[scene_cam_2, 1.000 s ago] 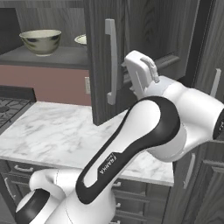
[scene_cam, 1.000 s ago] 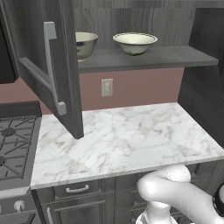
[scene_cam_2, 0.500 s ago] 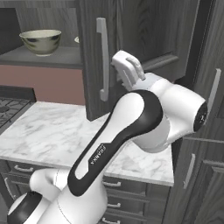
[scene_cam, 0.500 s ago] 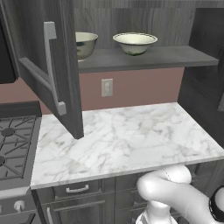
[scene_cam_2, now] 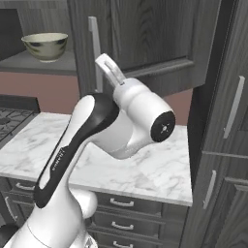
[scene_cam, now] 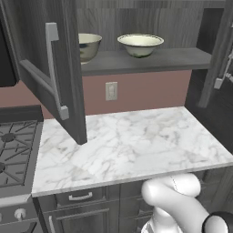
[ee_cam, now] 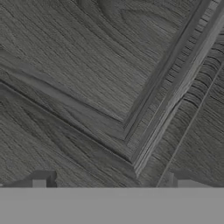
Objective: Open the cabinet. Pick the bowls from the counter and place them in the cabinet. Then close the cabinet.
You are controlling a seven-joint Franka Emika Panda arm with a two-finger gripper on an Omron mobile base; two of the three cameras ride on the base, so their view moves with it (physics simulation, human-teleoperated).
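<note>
Before spread fingers [ee_cam: 111, 183], cabinet [ee_cam: 100, 78] door panel

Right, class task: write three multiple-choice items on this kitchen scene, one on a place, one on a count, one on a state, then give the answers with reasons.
1. Where do the bowls stand?
A) stove B) cabinet shelf C) counter
2. How many bowls are there?
A) one B) two C) four
3. How does the left cabinet door stand?
A) open B) shut C) removed

Answers: 1 B, the larger bowl and shallower bowl sit on the cabinet shelf above the counter. 2 B, two show there. 3 A, the left door swings out over the counter.
</note>
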